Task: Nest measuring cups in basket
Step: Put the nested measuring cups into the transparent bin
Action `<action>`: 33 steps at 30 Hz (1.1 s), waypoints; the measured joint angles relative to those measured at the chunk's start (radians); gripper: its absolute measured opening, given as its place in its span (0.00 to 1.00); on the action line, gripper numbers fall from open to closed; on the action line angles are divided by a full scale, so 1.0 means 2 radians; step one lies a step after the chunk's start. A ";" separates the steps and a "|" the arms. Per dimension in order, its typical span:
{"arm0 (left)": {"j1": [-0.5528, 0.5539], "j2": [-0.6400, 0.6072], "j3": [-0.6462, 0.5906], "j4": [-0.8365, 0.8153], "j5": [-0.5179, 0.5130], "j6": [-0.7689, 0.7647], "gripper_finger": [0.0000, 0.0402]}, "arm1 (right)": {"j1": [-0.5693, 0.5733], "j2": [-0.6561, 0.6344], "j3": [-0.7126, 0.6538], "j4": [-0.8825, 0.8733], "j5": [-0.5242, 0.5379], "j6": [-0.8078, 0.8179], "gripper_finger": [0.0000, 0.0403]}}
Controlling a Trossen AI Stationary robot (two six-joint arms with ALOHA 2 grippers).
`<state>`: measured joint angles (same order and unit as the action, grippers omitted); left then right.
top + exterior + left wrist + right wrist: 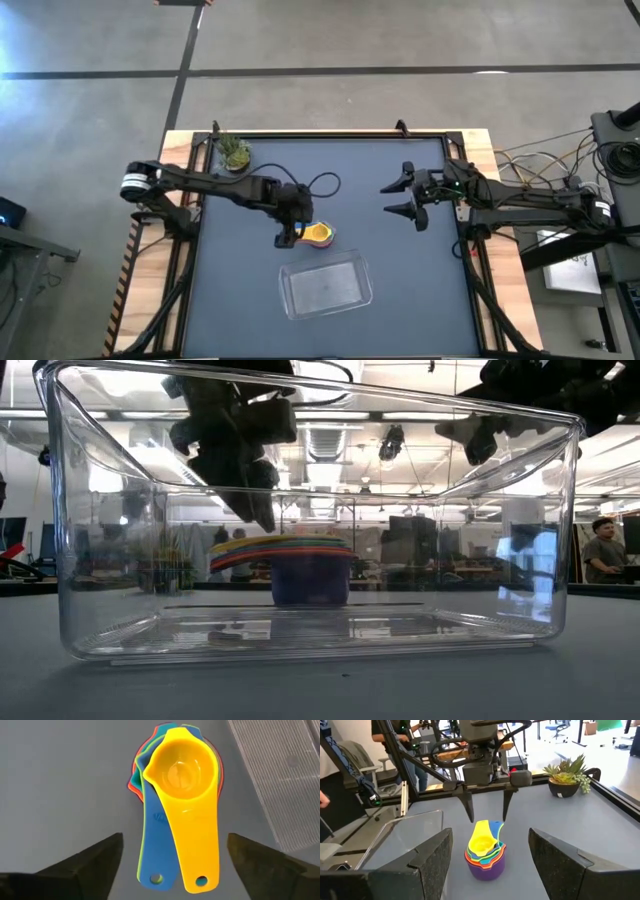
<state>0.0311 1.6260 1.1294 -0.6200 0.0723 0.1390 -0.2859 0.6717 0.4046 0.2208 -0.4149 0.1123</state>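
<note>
The measuring cups (181,774) sit nested in one stack on the dark table, purple outermost, yellow on top, with the yellow and blue handles (192,855) side by side. The stack (318,234) stands just beyond the clear basket's (325,285) far wall, outside it; in the low view the cups (305,565) show through the basket (100,560). My left gripper (175,837) is open and points down over the handles, one finger on either side, touching nothing; it also shows as the left gripper (487,819) above the stack (485,852). My right gripper (386,199) waits open toward the table's right.
A small potted plant (234,153) stands at the table's far left corner, also the plant (565,777) in the right wrist view. A black cable (325,183) loops behind my left arm. People show in the room beyond the table. Bare table lies between the stack and my right gripper.
</note>
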 joint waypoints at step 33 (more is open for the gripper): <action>-0.001 0.077 0.016 -0.007 -0.005 -0.026 0.82 | 0.000 0.016 0.000 -0.001 -0.001 0.000 0.62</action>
<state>0.0292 1.7798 1.1614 -0.6346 0.0623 0.0875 -0.2859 0.7044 0.4046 0.2188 -0.4164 0.1120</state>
